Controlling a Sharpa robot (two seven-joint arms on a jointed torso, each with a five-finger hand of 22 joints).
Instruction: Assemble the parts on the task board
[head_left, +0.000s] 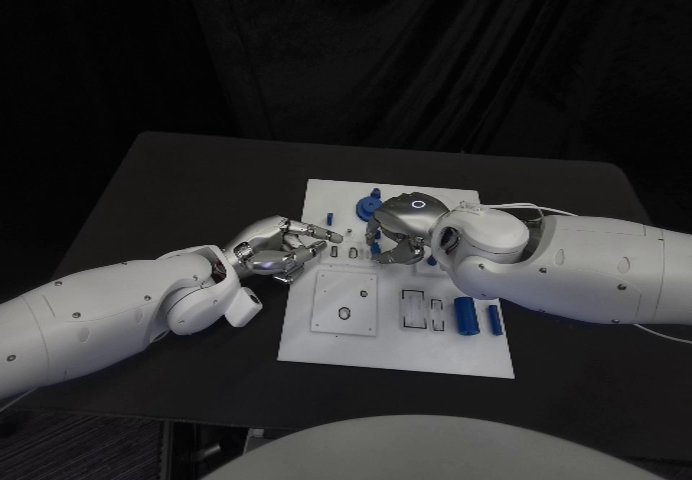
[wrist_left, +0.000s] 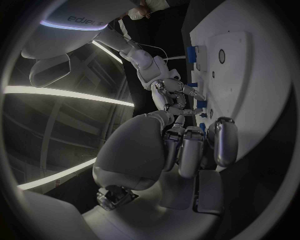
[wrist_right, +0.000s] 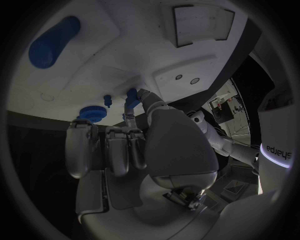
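The right silver hand (head_left: 397, 232) hangs over the far middle of the white rectangular task board (head_left: 329, 345), its fingers curled down close to a small blue peg (wrist_right: 132, 95); whether they pinch it I cannot tell. The left silver hand (head_left: 278, 249) waits at the board's left edge, fingers loosely bent and holding nothing. A round blue toothed wheel (head_left: 371, 207) stands just beyond the right hand, and two blue cylinders (head_left: 466, 315) lie near the board's right side. This looks like seating the peg; next calls for opening the right fingers.
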